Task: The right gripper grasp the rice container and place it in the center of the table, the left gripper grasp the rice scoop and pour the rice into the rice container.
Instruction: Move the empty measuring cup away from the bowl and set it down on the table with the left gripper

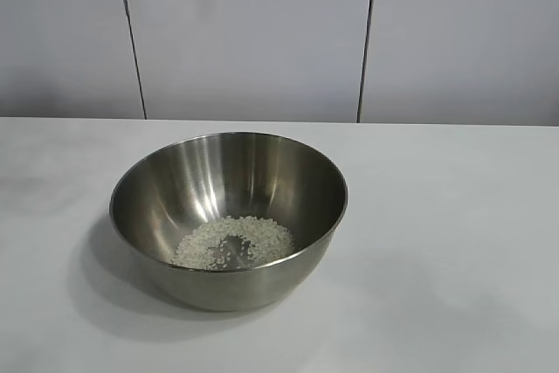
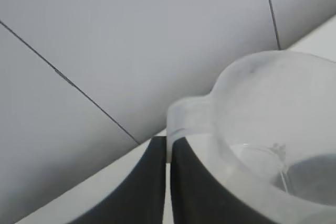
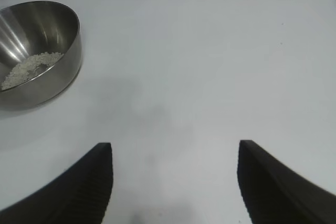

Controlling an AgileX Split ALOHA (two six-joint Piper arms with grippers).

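A wall (image 1: 253,32) of pale grey panels is seen behind the far edge of the tabletop (image 1: 454,216). The panels are divided by two thin dark vertical seams (image 1: 367,37). Soft, even light is cast across the white, matte tabletop, and only faint shadows are formed.

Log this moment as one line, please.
rice container: on table, rice inside | left pincer: shut on rice scoop, looks empty | right pincer: open, clear of container

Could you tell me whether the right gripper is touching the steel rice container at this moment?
Apart. The right wrist view shows the right gripper open over bare table, with the rice container well away and a wide stretch of white surface between them.
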